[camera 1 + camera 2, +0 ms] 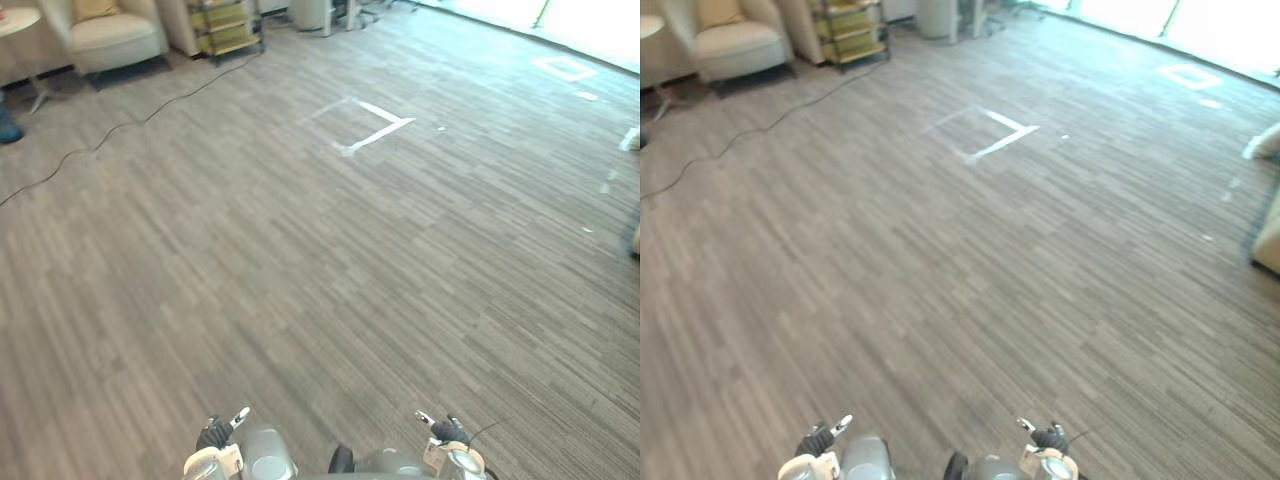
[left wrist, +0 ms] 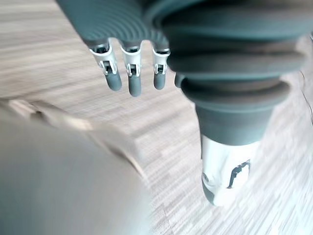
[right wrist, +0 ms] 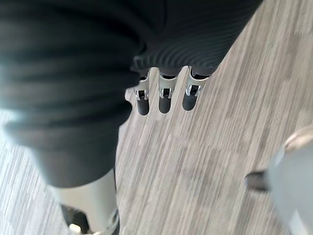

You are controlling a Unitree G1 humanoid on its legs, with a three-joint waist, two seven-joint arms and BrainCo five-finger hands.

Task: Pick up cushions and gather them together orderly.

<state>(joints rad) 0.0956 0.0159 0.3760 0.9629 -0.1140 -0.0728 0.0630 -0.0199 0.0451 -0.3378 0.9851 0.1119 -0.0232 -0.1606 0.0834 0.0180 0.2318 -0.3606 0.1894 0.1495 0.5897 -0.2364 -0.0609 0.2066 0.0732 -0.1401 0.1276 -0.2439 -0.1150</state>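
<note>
Landmark: white tape mark (image 1: 375, 125), an open-cornered square on the grey wood-grain floor (image 1: 300, 280).

- Cushion (image 1: 95, 8): tan-yellow, well apart from the tape mark, far off to its left. It sits propped against the back of a cream armchair (image 1: 115, 35), above the seat pad.
- Shelf cart (image 1: 228, 25): yellow-green tiers, between the armchair and the tape mark, nearer the armchair.
- Round table (image 1: 15, 20): pale top, farther left from the tape mark than the armchair, at the edge of view.
- Pale shape (image 1: 1262, 143): right of the tape mark, well apart from it. Cut off by the edge, so I cannot tell whether it is a cushion.
- Beige bulk (image 1: 1270, 235): also right of the tape mark and nearer the robot than the pale shape. Cannot tell what it is.
- Left hand (image 1: 215, 434): low, on the robot's side of the tape mark and well apart from it. Its wrist view has the fingers (image 2: 129, 73) straight and loose over bare floor, holding nothing.
- Right hand (image 1: 450, 432): level with the left hand, equally far from the tape mark. Fingers (image 3: 166, 98) hang straight, empty.
</note>
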